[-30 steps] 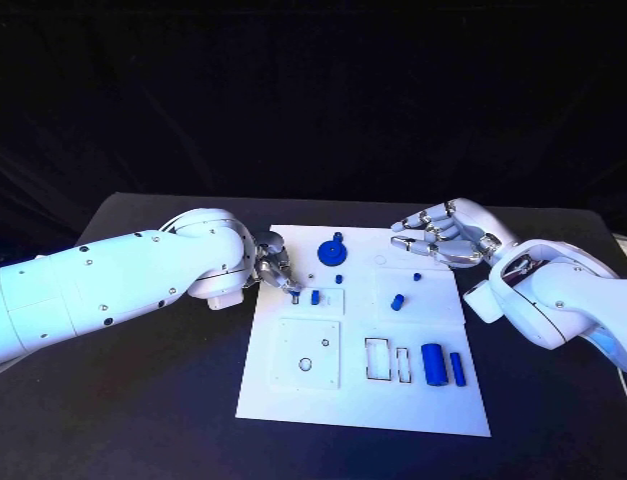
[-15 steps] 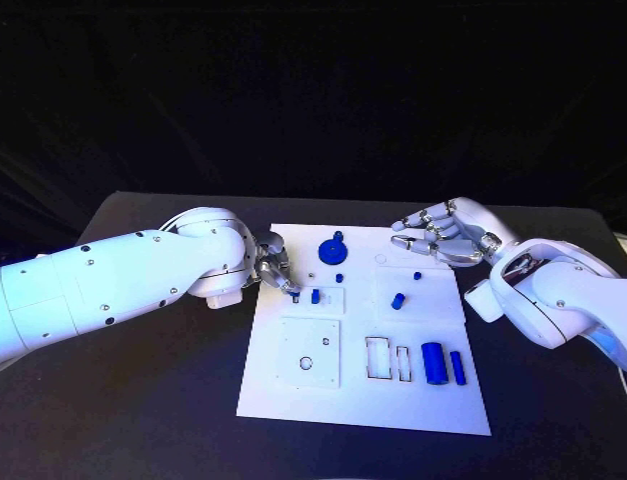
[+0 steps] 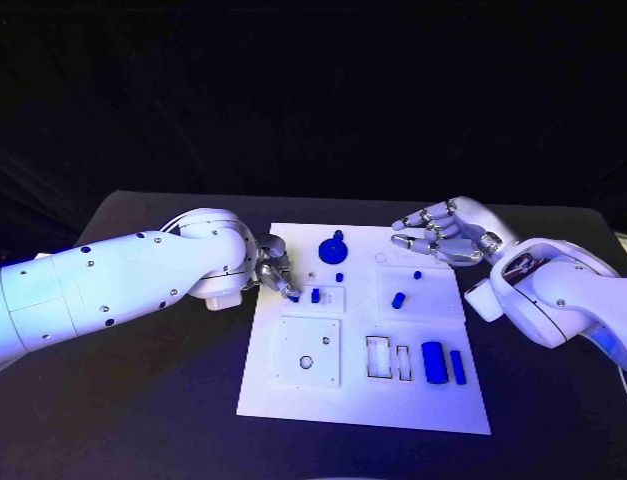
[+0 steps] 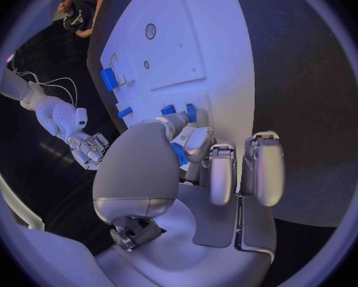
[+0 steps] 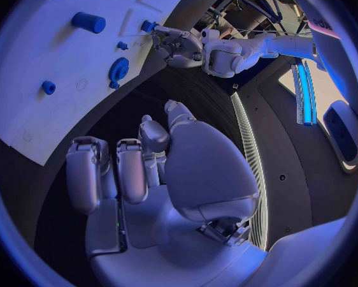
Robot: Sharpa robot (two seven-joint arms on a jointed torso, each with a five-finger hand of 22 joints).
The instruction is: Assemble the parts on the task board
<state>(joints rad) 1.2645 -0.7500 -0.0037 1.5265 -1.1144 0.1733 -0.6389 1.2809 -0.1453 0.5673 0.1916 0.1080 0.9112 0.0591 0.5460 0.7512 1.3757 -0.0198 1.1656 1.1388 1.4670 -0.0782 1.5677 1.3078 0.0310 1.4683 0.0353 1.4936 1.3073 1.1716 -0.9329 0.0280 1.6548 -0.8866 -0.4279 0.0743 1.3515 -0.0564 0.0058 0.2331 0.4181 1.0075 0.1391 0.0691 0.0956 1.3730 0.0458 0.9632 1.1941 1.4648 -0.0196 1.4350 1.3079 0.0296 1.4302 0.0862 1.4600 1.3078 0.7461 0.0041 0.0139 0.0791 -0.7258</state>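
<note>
The white task board (image 3: 299,400) lies in the middle of the table. My left hand (image 3: 273,268) is at its left edge and pinches a small blue part (image 3: 296,296) between thumb and finger, seen close in the left wrist view (image 4: 179,154). Right beside it another blue part (image 3: 316,296) stands in a small square plate. My right hand (image 3: 443,237) hovers over the board's far right corner, fingers loosely bent, nothing in it. A blue gear (image 3: 333,250) sits at the board's far end. A large blue cylinder (image 3: 433,362) and a thinner one (image 3: 459,368) lie at the near right.
More blue pieces stand mid-board: a small peg (image 3: 339,278), a stub (image 3: 397,299) and a short peg (image 3: 416,276). A square plate with holes (image 3: 307,353) and two slotted frames (image 3: 388,358) lie on the near half. Black table (image 3: 140,400) surrounds the board.
</note>
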